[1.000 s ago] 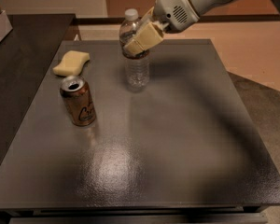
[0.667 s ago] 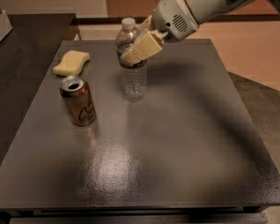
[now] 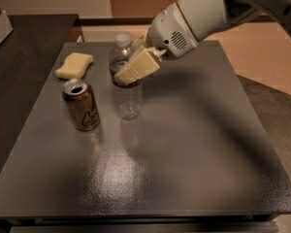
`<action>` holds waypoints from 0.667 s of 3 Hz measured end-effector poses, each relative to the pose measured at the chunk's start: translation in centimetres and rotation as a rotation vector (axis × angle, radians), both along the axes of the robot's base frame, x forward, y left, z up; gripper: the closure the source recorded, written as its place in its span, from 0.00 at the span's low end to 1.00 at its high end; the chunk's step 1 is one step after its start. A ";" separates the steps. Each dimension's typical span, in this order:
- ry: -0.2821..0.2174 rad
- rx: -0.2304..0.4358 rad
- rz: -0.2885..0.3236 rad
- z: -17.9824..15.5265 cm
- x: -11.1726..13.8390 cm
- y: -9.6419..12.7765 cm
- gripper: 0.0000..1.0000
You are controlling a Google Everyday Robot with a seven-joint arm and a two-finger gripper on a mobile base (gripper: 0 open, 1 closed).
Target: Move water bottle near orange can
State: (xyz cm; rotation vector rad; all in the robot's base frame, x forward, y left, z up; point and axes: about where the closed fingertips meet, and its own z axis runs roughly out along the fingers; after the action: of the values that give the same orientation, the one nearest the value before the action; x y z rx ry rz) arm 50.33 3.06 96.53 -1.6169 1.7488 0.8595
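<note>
Nearest the camera is the bare front of one dark grey, glossy square table (image 3: 150,178). On it, lower than the gripper and off toward the left edge of the view, stands a single orange can (image 3: 81,105), orange-brown metal with a silver open top and dark scribbles on its side, upright.

Just beyond it, close beside the can but not touching it, is the one water bottle (image 3: 128,101), a small clear plastic bottle with a white cap and a dark label band, upright and taller than the can. Whether its base touches the table cannot be told.

The one gripper (image 3: 126,72) is at the bottle's label band, its cream fingers (image 3: 138,66) pinching the bottle from both sides. A white arm (image 3: 194,21) leads away from it to the upper right.

Farther back, left of the gripper and apart from it, lies one pale yellow sponge (image 3: 74,65), flat on the table.
</note>
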 end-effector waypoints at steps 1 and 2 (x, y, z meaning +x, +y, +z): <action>0.002 0.034 0.024 0.3 -1.1 1.1 1.00; 0.003 0.048 0.038 0.3 -1.9 2.2 1.00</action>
State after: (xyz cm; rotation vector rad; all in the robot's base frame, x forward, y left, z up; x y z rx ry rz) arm 48.47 5.28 96.81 -1.6232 1.6916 0.9146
